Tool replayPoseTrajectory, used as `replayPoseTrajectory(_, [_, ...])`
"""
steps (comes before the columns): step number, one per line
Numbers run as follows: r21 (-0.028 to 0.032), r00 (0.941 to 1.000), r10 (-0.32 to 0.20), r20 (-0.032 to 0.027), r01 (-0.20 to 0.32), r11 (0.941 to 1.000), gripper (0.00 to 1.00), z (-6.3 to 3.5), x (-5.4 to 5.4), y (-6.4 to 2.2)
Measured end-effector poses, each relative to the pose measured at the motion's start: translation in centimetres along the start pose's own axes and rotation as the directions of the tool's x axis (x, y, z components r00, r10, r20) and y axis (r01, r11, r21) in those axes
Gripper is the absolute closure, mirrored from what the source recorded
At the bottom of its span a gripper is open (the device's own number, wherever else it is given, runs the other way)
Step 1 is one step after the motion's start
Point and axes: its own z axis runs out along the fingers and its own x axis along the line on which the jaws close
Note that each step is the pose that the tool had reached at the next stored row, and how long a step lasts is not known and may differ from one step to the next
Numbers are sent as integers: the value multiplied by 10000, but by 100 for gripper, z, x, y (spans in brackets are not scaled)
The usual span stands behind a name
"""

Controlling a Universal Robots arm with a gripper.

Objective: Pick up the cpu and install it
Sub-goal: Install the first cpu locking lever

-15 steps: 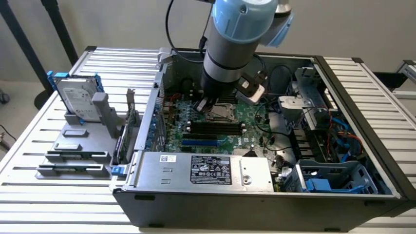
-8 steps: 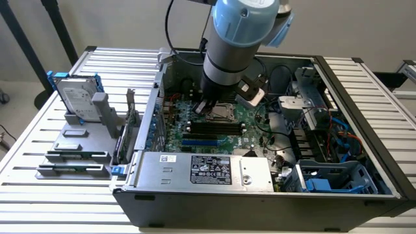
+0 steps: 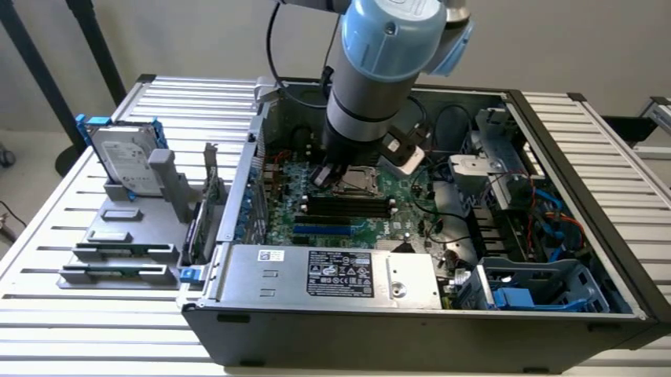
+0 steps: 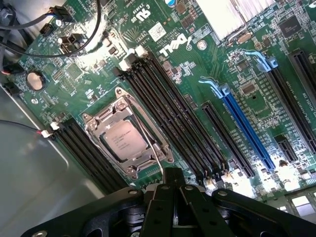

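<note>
Silver-topped, the cpu sits flat in its socket frame, left of centre in the wrist view, between the black memory slots. In the exterior view the gripper hangs mid-frame over the green board, fingers closed on nothing. To finish well, I'd judge the chip should lie square and level under the thin latch lever.
</note>
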Motion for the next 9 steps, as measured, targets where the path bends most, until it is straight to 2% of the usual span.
replayPoseTrajectory(9, [0, 10000, 0, -1, 0, 10000, 89, 84, 17, -36])
